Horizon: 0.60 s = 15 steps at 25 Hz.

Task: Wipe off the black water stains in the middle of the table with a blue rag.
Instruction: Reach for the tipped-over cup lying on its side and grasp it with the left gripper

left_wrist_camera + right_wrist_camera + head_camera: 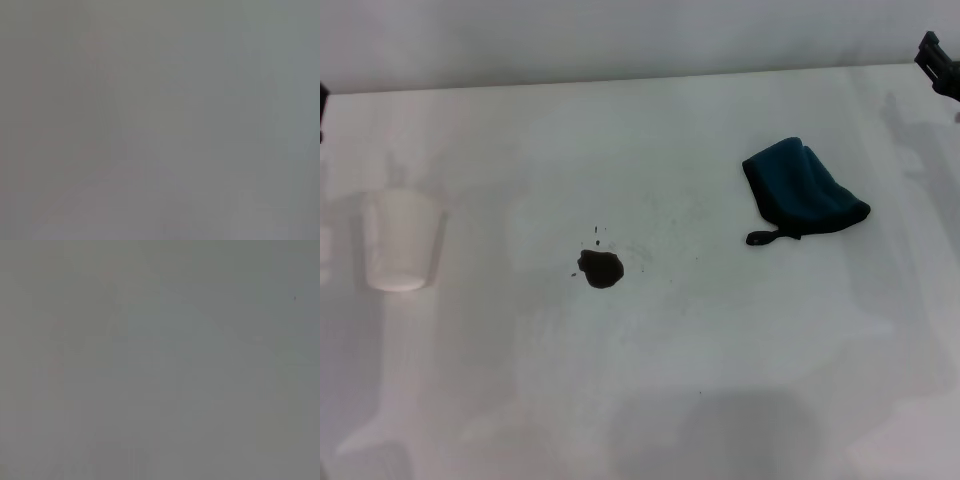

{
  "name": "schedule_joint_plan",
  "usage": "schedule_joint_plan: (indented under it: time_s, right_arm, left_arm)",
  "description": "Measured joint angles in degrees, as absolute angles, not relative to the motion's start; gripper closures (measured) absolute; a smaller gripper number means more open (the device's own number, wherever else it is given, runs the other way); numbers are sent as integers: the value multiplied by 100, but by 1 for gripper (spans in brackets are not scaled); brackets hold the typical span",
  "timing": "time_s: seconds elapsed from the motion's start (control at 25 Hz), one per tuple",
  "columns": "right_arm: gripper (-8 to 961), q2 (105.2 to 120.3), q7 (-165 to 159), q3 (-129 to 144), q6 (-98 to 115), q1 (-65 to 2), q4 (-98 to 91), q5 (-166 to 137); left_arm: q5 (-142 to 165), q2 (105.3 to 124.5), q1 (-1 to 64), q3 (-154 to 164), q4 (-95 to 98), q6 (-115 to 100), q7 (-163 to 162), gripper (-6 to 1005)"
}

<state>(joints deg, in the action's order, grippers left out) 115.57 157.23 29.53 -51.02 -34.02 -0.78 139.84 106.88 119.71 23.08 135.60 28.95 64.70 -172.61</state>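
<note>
The black water stain (600, 268) is a small dark blotch near the middle of the white table (700, 380), with a few tiny specks just behind it. The blue rag (803, 188) lies folded to the right of the stain, its dark loop tag pointing to the left. My right gripper (940, 65) shows only as a dark tip at the far right edge, beyond the rag. My left gripper (322, 105) is a sliver at the left edge. Both wrist views show only blank grey.
A white paper cup (400, 245) lies on its side at the left of the table, well apart from the stain. The table's far edge (620, 82) meets a pale wall.
</note>
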Motion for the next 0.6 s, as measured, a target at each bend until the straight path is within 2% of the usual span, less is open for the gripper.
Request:
schedule_joint_plan:
  time_s: [0.6]
  right_arm:
    - [79,11567,15724,2953,-5108,-3308,-134,13983]
  left_arm:
    - [10462,11954,2720,13500,2787,5888,-17258,123]
